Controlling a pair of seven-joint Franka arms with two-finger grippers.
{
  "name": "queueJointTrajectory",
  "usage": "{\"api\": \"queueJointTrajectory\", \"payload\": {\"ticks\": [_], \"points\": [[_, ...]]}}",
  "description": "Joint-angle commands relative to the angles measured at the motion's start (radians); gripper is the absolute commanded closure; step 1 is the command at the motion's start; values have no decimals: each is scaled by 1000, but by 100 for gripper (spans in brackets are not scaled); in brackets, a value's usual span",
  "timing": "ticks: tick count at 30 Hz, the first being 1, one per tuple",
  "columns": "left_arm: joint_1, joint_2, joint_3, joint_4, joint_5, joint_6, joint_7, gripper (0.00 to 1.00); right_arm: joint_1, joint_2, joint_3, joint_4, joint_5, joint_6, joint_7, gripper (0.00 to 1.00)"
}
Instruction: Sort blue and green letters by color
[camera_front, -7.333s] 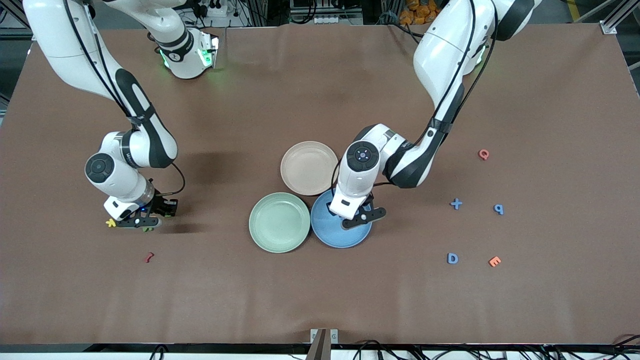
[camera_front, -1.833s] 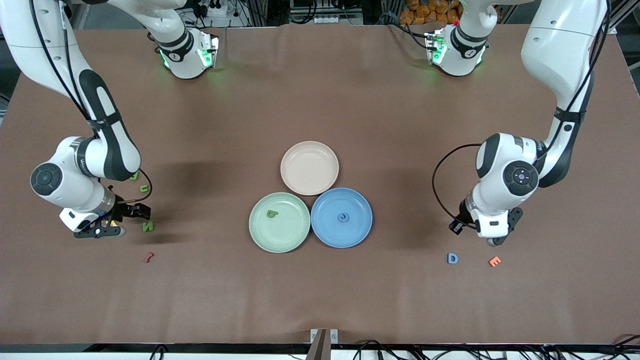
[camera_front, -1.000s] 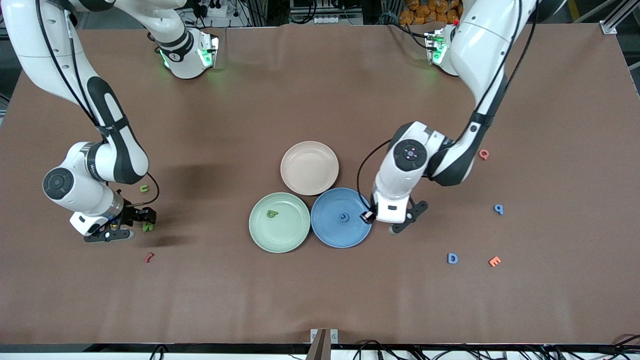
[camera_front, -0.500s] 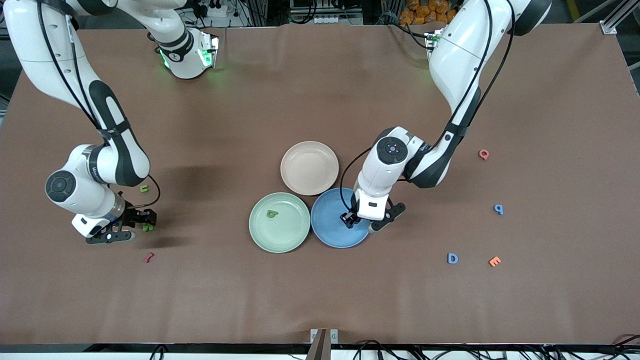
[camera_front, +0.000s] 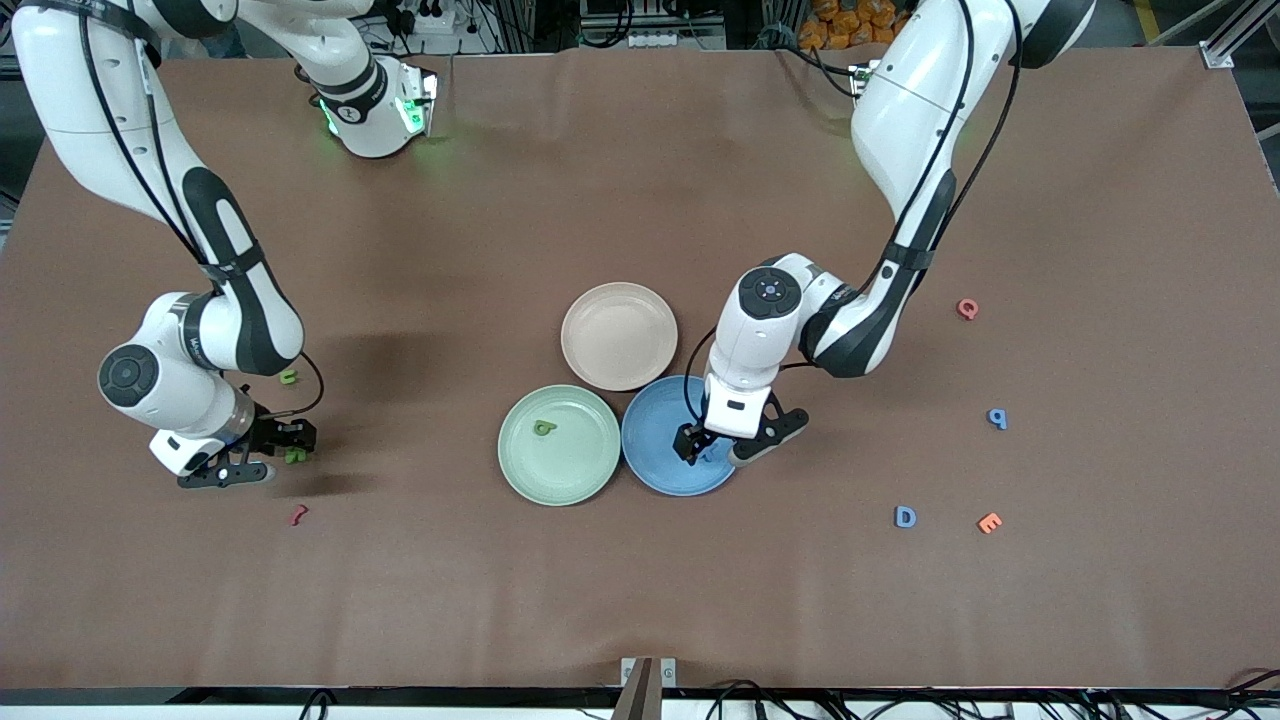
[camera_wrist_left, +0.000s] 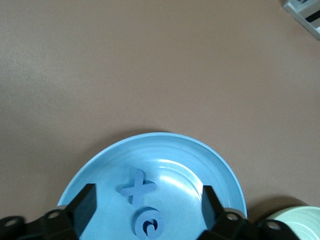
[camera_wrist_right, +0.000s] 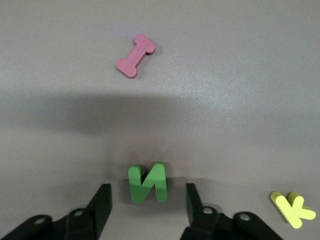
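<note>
My left gripper hangs open low over the blue plate. In the left wrist view its fingers stand wide apart, with a blue X and a blue C lying loose in the plate between them. My right gripper is open at table level toward the right arm's end, its fingers either side of the green N with a gap on each side. A green letter lies in the green plate. A green U, blue P and blue D lie on the table.
A beige plate touches both coloured plates. A dark red piece and a yellow K lie close to the N. A pink Q and an orange E lie near the blue letters.
The left gripper came in over the blue plate, opened and let the blue X drop into it. The right gripper's fingers have moved further apart around the green N.
</note>
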Motion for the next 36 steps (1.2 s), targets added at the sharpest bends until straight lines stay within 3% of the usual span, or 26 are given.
{"api": "queueJointTrajectory", "payload": {"ticks": [1,27,36], "points": [[4,-4,16,6,36,-38,-17,0,-7,18,6,22,3,5,-10,35],[347,-42,9,20,18,-230,330,0,-9,25,6,26,3,8,-10,44],[423,-27,9,43,-103,-230,471,0,-9,36,6,26,3,26,-10,46]]}}
